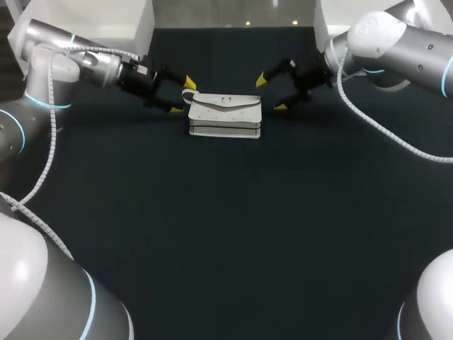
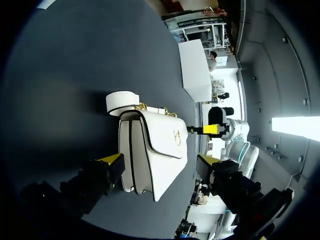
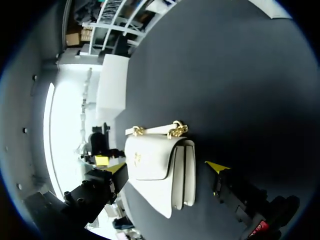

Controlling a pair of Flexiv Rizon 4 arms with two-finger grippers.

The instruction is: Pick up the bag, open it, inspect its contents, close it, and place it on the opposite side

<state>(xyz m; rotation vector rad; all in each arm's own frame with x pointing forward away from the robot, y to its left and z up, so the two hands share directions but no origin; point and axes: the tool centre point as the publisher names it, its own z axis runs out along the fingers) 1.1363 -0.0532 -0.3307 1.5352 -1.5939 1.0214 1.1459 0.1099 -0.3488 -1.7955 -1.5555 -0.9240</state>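
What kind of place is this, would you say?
Probably a robotics lab or test bench: the left gripper and right gripper, both yellow-tipped and open, flank a lone white handbag on a dark table.

The bag (image 1: pixel 225 115) is white, with a thin dark line along its edges and a gold chain (image 3: pixel 175 130). The table (image 1: pixel 226 234) is plain, very dark blue. The left gripper (image 1: pixel 182 96) and the right gripper (image 1: pixel 270 93) are black with yellow tips.
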